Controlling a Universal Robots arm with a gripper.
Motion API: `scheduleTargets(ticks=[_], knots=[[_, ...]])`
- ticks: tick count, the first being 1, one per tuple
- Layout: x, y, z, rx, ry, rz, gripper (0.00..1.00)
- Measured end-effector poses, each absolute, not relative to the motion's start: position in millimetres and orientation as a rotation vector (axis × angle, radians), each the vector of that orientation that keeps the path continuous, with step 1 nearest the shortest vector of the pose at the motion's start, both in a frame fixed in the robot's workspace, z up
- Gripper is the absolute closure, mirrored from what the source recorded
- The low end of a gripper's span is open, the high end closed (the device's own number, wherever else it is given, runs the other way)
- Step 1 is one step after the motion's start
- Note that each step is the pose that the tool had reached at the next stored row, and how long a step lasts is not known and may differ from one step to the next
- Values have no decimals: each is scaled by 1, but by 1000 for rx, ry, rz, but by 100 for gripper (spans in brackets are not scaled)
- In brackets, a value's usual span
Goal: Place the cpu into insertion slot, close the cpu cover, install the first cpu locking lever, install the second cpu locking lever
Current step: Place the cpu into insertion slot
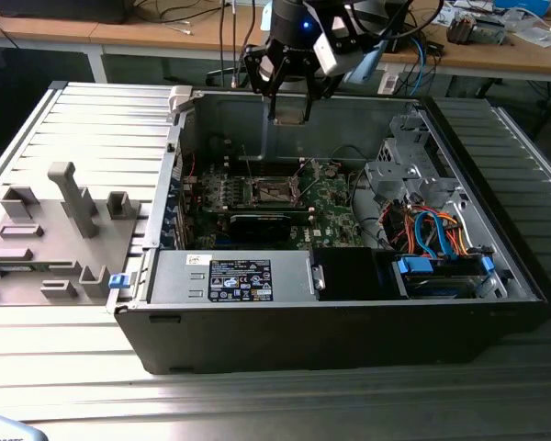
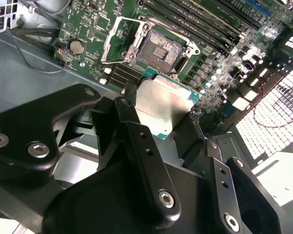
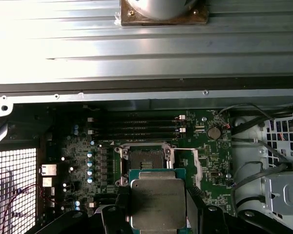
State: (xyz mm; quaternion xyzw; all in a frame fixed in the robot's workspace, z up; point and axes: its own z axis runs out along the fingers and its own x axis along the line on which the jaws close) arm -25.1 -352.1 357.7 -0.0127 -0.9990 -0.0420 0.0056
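Black, screw-studded fingers [image 2: 141, 146] of the end effector [image 2: 158, 117] grip the cpu [image 2: 163, 102] by two opposite edges. The fingers partly hide its green rim, while its dull grey metal top stays clear. In the exterior view the arm hangs straight down over the open computer case [image 1: 349, 331] on the ribbed metal bench [image 1: 73, 119]. The chip is above the dark, silver-rimmed insertion slot [image 2: 161, 46], not touching it. The thin cpu cover [image 3: 195, 165] lies folded open beside the slot.
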Motion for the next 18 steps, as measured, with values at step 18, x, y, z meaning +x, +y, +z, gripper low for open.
scheduleTargets(ticks=[18], knots=[[-25,-352,354,-40,-3127,-131,45]])
